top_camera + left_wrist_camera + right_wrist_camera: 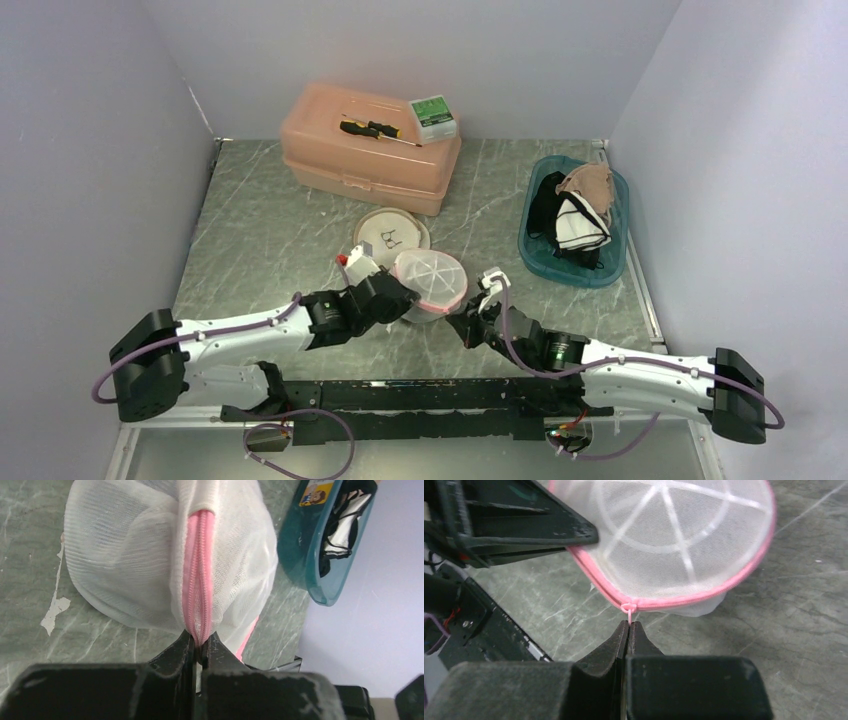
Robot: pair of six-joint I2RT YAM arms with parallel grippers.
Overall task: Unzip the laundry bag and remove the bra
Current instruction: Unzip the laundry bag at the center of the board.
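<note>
Sitting near the middle of the marbled table (260,250), the laundry bag (432,280) is a round white mesh pouch edged in pink, its zip (199,570) shut along the stretch seen from the left wrist. The left gripper (200,647) is pinched together on the bag's near edge, right at the end of that zip, mesh bunching above its tips. From the other side the right gripper (629,627) is clamped on the small pink pull tab (629,609) hanging from the rim. What lies inside the mesh cannot be made out. Just behind the bag rests a pale round disc (390,232). Farther back stands a peach toolbox (350,165) carrying two screwdrivers (375,128) and a small green box (432,115). Well to the right, a teal tub (560,268) holds dark, white and tan garments (578,212).
</note>
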